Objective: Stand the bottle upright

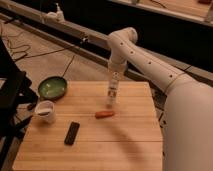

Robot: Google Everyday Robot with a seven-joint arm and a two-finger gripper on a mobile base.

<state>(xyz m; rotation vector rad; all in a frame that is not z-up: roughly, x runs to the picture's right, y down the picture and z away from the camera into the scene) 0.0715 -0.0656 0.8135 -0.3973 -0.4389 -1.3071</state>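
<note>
My gripper (pixel 112 89) hangs straight down from the white arm over the far middle of the wooden table (pixel 130 145). It is shut with no bottle in it, a slim pale gripper with dark marks. I cannot tell whether the gripper's lower end touches the tabletop. The fingers are the lower end of the gripper.
A small orange-red object (pixel 104 114) lies on the table just in front of the gripper in the picture. A black remote (pixel 72 133) lies front left, a white mug (pixel 45 111) at the left edge and a green bowl (pixel 52 88) at the far left corner. Cables run across the floor behind.
</note>
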